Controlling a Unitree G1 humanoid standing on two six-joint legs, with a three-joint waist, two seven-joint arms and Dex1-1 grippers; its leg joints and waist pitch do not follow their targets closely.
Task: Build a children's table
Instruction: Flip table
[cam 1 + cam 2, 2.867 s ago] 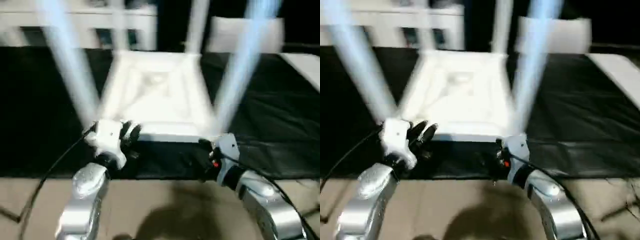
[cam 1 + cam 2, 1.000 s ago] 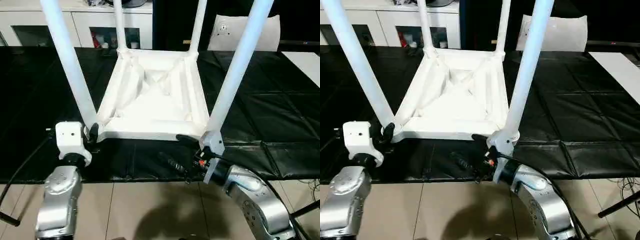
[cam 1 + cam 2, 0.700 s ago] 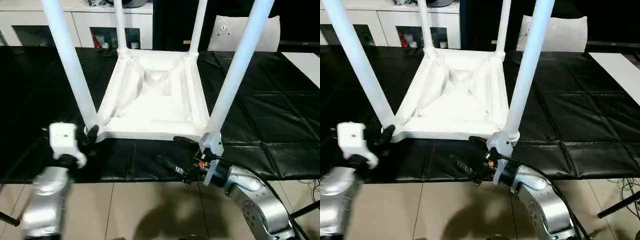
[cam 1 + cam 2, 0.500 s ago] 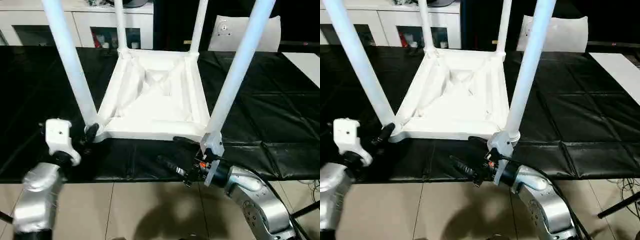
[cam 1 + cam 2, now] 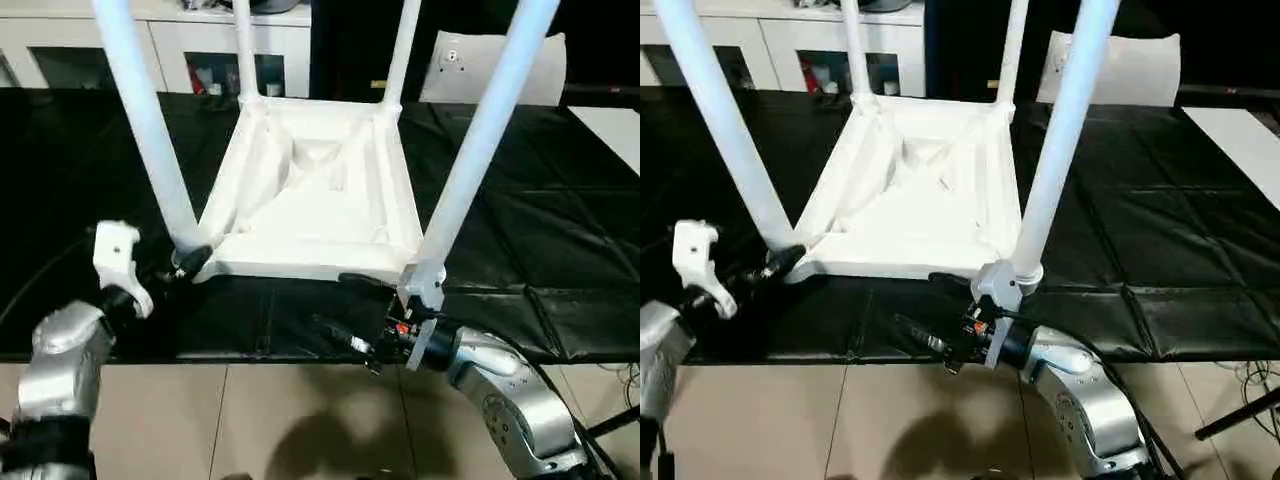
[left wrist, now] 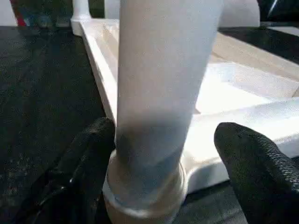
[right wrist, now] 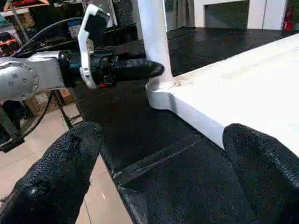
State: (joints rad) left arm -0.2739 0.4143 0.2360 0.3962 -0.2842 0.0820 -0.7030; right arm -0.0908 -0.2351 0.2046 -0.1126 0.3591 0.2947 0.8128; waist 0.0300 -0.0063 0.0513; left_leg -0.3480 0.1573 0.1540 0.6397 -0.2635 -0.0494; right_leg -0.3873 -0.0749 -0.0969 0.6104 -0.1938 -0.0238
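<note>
The children's table [image 5: 315, 190] lies upside down on a black mat, its ribbed underside facing up and all its white legs standing upright. My left gripper [image 5: 190, 262] is at the base of the near-left leg [image 5: 150, 130]. In the left wrist view its fingers [image 6: 88, 158] stand open on either side of that leg [image 6: 159, 70], with a gap on one side. My right gripper [image 5: 335, 308] is open just in front of the top's near edge, beside the near-right leg [image 5: 480, 140], holding nothing. The right wrist view looks along that edge [image 7: 233, 93] to the left gripper [image 7: 135, 69].
The black mat [image 5: 560, 230] ends just in front of the table, with tiled floor [image 5: 280, 420] below my arms. A white cabinet with glass doors [image 5: 200, 40] stands behind, a white cushion-like panel [image 5: 490, 65] at back right, and a flat white board [image 5: 615, 125] at the right edge.
My left gripper's fingers have spread apart around the near-left leg's base, and the left forearm has swung out to the left. The right arm has shifted and risen a little.
</note>
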